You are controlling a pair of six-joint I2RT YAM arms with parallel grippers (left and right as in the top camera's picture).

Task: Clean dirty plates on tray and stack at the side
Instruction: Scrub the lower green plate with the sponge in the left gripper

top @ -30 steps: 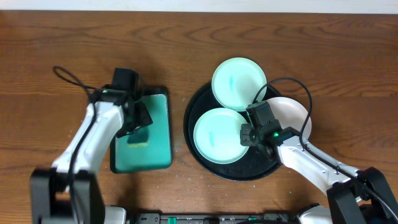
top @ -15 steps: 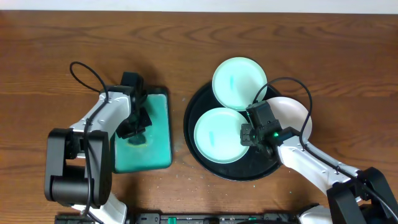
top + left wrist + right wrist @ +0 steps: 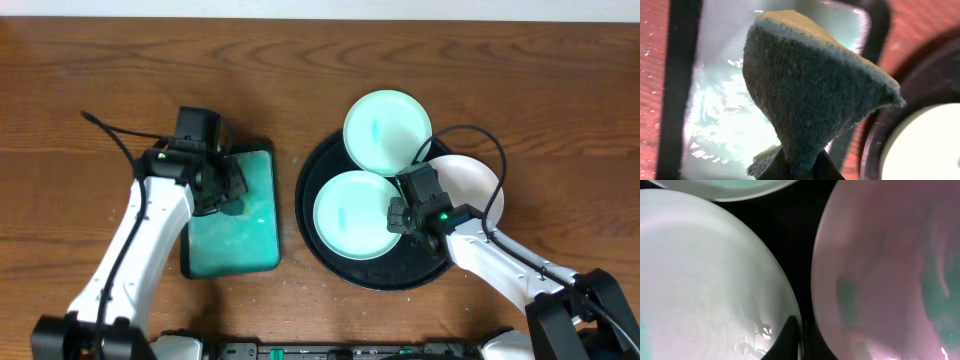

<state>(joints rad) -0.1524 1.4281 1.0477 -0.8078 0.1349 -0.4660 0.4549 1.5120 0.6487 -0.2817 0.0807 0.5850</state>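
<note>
Plates (image 3: 356,215) on tray (image 3: 322,250): right gripper (image 3: 402,214) apparently pinches one rim; left gripper (image 3: 228,188), angled down, clamps sponge (image 3: 810,95).

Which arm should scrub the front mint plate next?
Left. Its gripper is shut on the dark green sponge over the teal tray; the right gripper pins that pale mint-green plate.

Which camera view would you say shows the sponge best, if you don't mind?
The left wrist view: the sponge fills the frame, pinched in the left hand. Overhead, the arm mostly hides it above the teal tray. The right wrist view misses it.
</note>
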